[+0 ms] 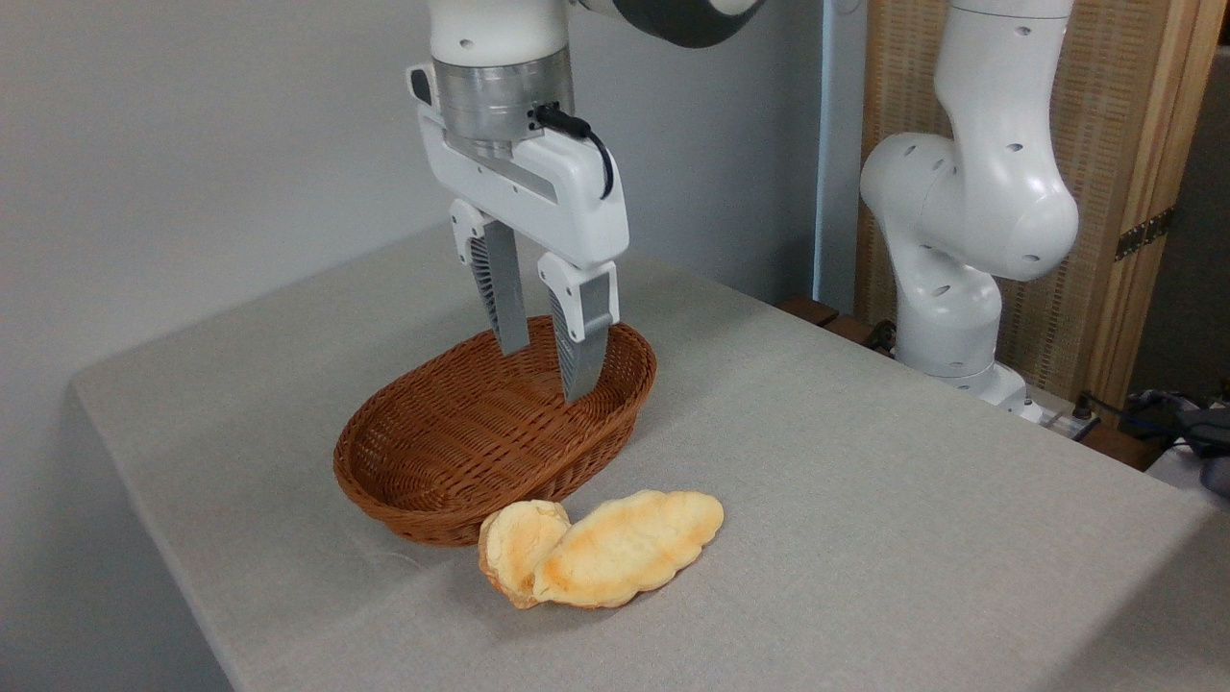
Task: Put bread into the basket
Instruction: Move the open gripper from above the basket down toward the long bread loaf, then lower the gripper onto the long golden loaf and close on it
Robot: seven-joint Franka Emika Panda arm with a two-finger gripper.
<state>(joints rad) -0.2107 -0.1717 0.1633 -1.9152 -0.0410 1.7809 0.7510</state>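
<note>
The long pale-golden bread (629, 546) with a lobed edge lies on the table just in front of the basket, partly overlapping a small round bun (514, 550) at its left end. The reddish-brown wicker basket (437, 485) sits behind them and holds nothing. My gripper (548, 373) hangs over the basket's far end, fingers pointing down and apart, open with nothing between them. It is well above and behind the bread.
The table's grey cloth (913, 500) stretches to the right of the bread. The arm's white base (961, 288) stands at the table's far right edge, with a wooden screen (1124, 144) behind it. The table's left edge drops off near the basket.
</note>
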